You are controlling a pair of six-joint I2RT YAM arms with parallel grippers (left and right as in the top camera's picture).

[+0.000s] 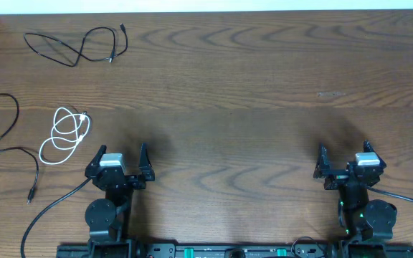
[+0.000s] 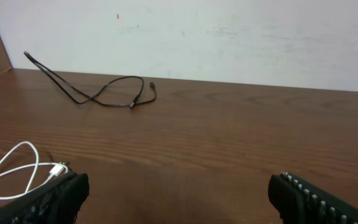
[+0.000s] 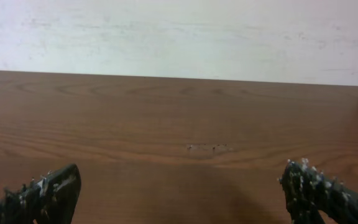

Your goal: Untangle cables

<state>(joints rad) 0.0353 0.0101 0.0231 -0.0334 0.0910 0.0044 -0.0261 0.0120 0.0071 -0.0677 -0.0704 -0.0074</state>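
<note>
left gripper: wide open, empty.
right gripper: wide open, empty.
white cable: light, limp coil just beside left gripper; pinch a loop.
black cables: slack, farther from left gripper.

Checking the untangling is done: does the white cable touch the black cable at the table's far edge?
Apart. The overhead view shows a broad stretch of bare table between the white cable and the far black cable.

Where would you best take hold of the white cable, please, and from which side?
Probably at the crossing of its loops, where the white cable lies flat and bunched; come straight down from above with the left gripper, which stands open nearest it.
</note>
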